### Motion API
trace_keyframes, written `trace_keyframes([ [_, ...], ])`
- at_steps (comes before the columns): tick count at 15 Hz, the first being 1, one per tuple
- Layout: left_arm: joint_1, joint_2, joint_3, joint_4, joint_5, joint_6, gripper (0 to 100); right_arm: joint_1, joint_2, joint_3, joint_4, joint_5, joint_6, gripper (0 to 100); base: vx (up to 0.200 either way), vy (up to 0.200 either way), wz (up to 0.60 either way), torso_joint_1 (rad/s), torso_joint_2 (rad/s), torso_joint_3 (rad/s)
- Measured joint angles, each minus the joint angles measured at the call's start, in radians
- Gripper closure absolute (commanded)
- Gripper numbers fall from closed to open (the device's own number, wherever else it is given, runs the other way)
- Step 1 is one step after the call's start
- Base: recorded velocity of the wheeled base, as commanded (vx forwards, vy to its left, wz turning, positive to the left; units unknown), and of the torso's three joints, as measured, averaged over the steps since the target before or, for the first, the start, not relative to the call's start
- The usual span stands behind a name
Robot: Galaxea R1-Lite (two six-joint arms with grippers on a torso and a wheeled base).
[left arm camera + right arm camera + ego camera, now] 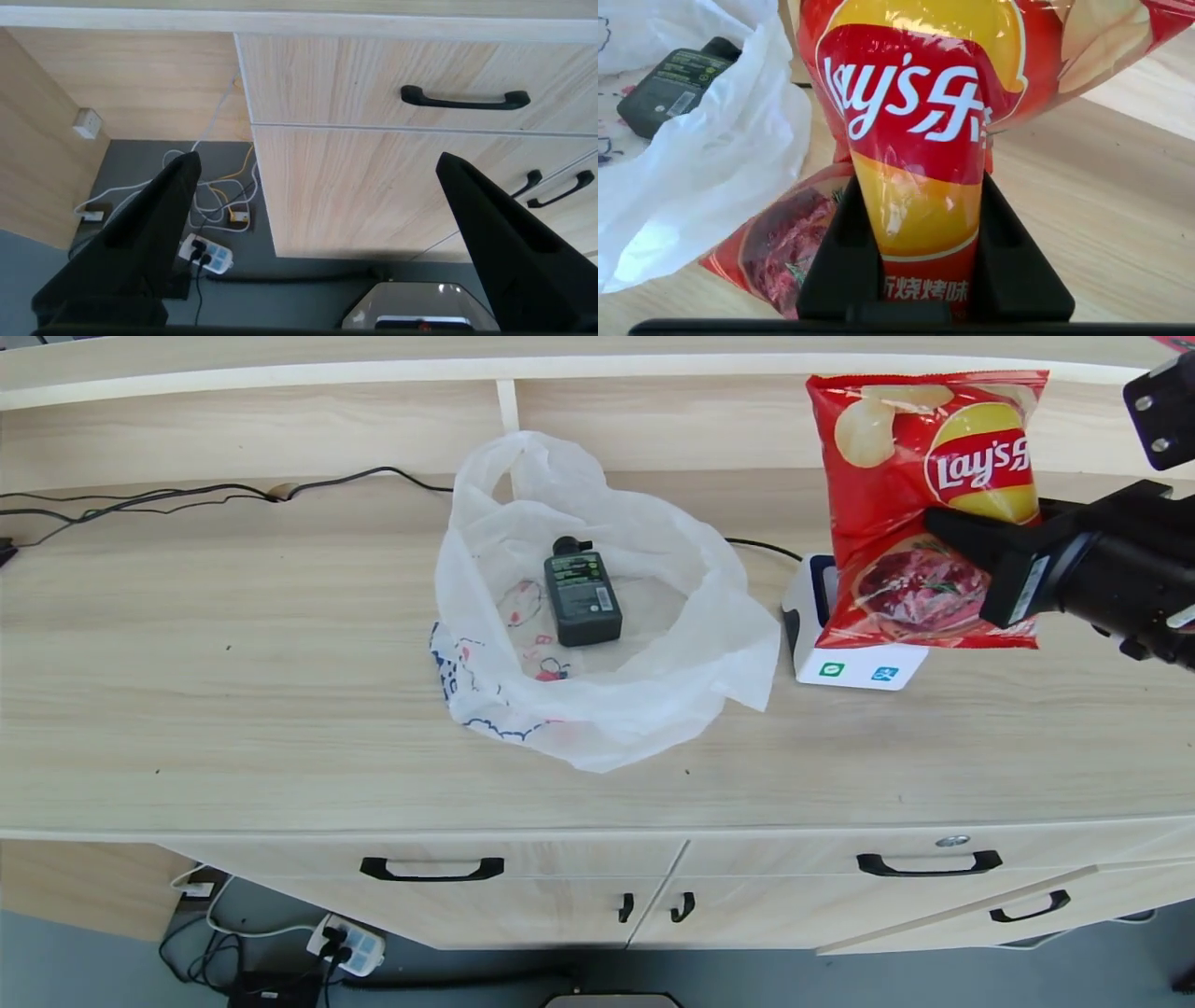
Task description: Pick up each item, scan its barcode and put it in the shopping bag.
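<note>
Right then, my right gripper (962, 537) was clamped on the chip bag (920, 476), held upright just above the scanner (854, 667). The shopping bag (709, 616) lay just beside the scanner, leftward, mouth open. My left gripper (320, 161) hung wide, well below the scanner.

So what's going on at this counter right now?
The right arm has its jaws shut on a red bag of chips, holding it upright over the white scanner box on the wooden counter. Beside it, the white shopping bag lies open with a dark bottle already inside. The left arm's jaws stand open, low by the drawer fronts.
</note>
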Motion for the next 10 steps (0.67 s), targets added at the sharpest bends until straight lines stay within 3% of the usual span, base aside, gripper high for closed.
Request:
trace_keyframes([
  [10,0.000,0.000,0.000,-0.002,0.000,0.002,0,-0.043,0.024,-0.010,-0.003,-0.034,-0.023,100,0.000,0.000,0.00,0.000,0.00,0.000],
])
